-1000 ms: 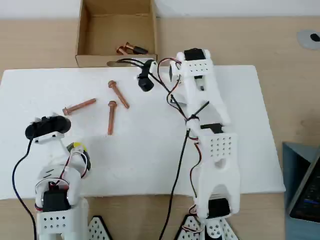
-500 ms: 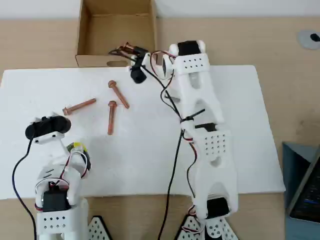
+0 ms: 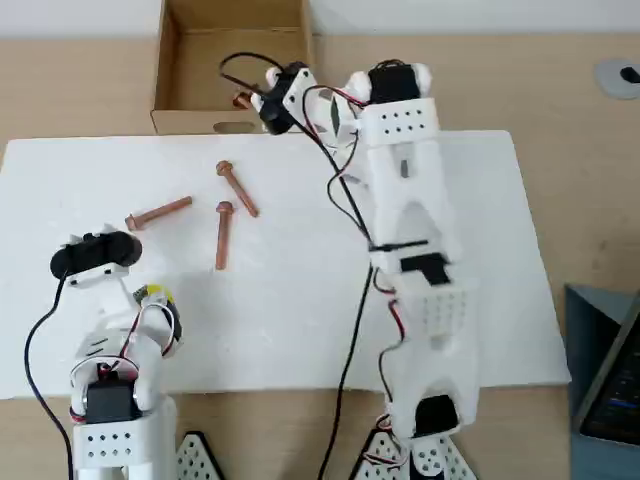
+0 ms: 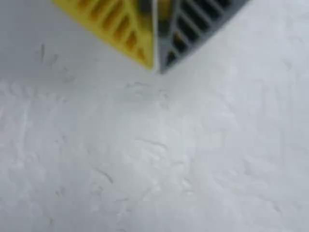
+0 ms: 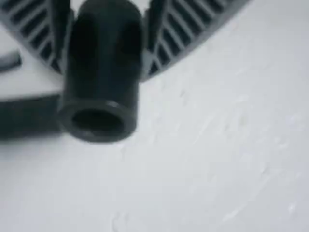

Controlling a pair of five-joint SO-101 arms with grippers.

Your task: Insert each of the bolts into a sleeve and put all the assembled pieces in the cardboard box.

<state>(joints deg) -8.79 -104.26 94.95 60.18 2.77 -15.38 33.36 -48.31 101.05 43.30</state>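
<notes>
Lengthwise, sleeve (image 5: 99, 67) in right claw (image 5: 104, 79)

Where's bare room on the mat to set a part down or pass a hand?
Free: the mat strip right of the right arm; the stretch between the three bolts and that arm; the back half of the cardboard box. Crowded: around the bolts, and the box's near right corner, where the right end effector holds a sleeve.

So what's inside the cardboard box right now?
A copper bolt shows near the cardboard box front wall. An arm's gripper and cables cover the corner beside it, hiding anything beneath.
</notes>
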